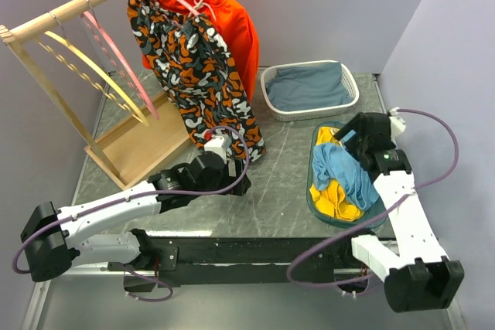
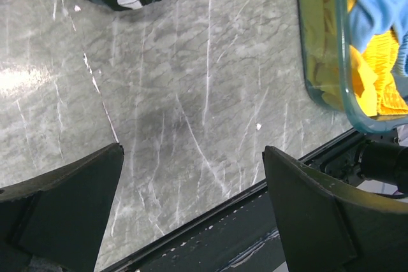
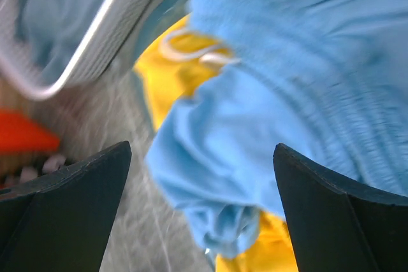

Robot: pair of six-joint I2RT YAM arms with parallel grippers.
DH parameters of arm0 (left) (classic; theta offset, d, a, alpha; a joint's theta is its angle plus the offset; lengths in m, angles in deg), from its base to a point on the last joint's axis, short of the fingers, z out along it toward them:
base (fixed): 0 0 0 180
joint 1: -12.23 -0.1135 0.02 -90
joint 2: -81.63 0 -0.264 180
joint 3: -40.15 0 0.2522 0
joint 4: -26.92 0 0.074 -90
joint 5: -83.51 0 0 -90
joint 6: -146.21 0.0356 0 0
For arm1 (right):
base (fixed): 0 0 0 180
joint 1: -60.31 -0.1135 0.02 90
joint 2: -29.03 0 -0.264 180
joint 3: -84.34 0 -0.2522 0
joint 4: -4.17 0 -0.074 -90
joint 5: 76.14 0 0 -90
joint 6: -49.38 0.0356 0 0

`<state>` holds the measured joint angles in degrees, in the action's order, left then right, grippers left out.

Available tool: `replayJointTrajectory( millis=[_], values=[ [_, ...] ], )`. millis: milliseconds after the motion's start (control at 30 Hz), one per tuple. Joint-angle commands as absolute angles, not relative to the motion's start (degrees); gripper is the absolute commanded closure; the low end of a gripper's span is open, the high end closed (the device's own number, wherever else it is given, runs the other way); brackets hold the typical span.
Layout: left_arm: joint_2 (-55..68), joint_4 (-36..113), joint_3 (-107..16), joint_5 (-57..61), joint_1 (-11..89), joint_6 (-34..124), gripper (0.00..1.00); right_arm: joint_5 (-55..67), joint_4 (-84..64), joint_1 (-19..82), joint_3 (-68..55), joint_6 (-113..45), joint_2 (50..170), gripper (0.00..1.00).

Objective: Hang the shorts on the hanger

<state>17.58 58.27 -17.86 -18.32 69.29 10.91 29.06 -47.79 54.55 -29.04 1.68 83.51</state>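
Near the counter's (image 1: 282, 187) right edge, in a clear tray (image 1: 312, 191), the shorts (image 1: 349, 169) lie bunched: soft, light and floppy, I'd say. The right gripper (image 3: 201, 151) hangs over them wide open and empty, and the left gripper (image 2: 191, 151) is the same over bare counter. Best pinch the gathered waistband (image 3: 331, 100), beside the drawstring (image 3: 191, 55).

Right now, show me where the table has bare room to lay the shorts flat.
Best patch: the bare table between the camouflage shorts and the oval tub. A thinner strip lies between the wooden rack and the left arm. The right side is crowded: tub, white basket.
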Motion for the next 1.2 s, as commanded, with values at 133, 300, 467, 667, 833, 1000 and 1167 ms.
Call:
replayJointTrajectory(
  millis=[133, 300, 467, 667, 833, 1000, 1167],
  values=[
    [20.72, 58.44, -20.89, -18.79, 69.09, 12.79, 0.04, 20.55, -42.65, 72.87, -33.2, 1.92, 88.7, 0.0],
    [22.65, 56.68, -19.75, -17.83, 69.09, 12.35, 0.04, 17.73, -38.26, 76.3, -36.98, 2.88, 93.1, 0.01],
    [23.44, 56.94, -19.49, -18.09, 69.09, 12.26, 0.04, 17.73, -35.53, 77.62, -37.33, 4.64, 99.33, 0.05],
    [25.29, 57.3, -19.13, -18.79, 69.09, 12.18, 0.04, 20.88, -35.44, 78.68, -37.51, 5.26, 99.79, 0.29],
    [25.56, 57.47, -19.22, -19.32, 69.09, 12.26, 0.03, 20.36, -36.4, 78.85, -36.72, 4.21, 97.68, 0.7],
    [25.55, 57.91, -19.4, -19.67, 69.09, 12.09, 0.04, 18.34, -38.25, 78.77, -34.26, 2.1, 94.34, 1.0],
    [25.91, 58.17, -19.31, -20.28, 69.09, 12.09, 0.03, 17.72, -39.83, 78.68, -33.12, 0.86, 90.56, 1.0]
  ],
)
